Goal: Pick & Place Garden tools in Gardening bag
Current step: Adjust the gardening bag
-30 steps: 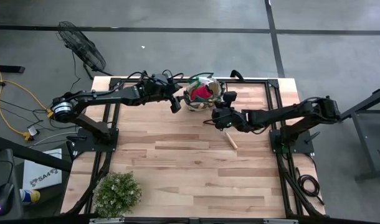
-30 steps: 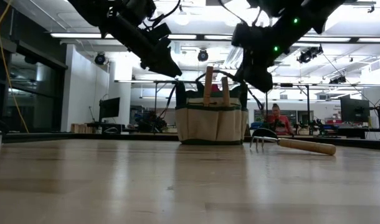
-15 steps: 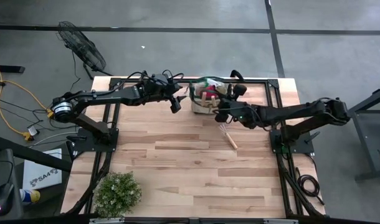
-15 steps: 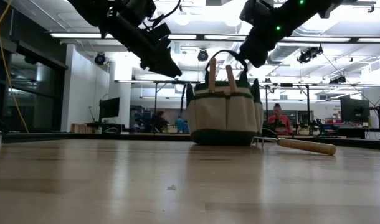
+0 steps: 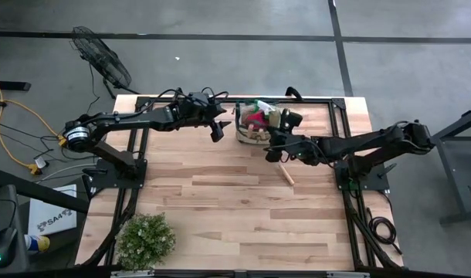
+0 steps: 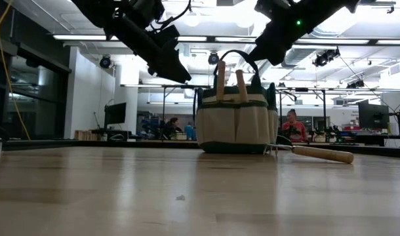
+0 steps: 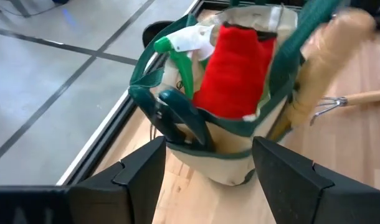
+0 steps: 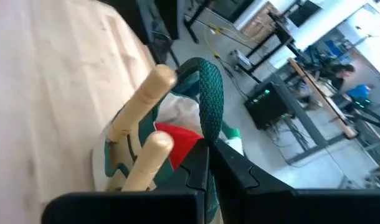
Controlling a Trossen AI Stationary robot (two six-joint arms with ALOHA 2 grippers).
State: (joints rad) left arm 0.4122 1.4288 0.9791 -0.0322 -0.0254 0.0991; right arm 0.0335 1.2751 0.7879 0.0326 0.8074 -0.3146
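Observation:
The beige gardening bag [image 5: 255, 127] with green trim stands on its base at the table's far side, also in the low view [image 6: 236, 124]. Two wooden handles [image 6: 220, 78], a green sprayer [image 7: 177, 46] and a red thing [image 7: 230, 68] stick out of it. The wooden-handled wire rake [image 5: 284, 171] lies flat on the table just right of the bag [image 6: 311, 153]. My right gripper [image 5: 274, 144] is above the bag's right side, shut on its loop handle. My left gripper [image 5: 218, 130] hangs open and empty above the table, left of the bag [image 7: 209, 180]. My right gripper pinches the bag's green webbing loop handle [image 8: 210, 106] between its two fingers, near the top of the loop. It comes from above the bag's right side, slanting down [image 6: 269, 42]. The loop stands drawn up above the bag, whose base rests on the table.
A bushy green plant [image 5: 145, 239] stands at the table's near left corner. Bare wooden tabletop [image 5: 220, 193] lies between the plant and the bag. People and benches show in the room behind the table [image 6: 293, 124].
My right gripper has gone up beside the bag with the loop handle, which now stands drawn up. The bag has slid a little toward the table's right and near edges. The rake has stayed where it was.

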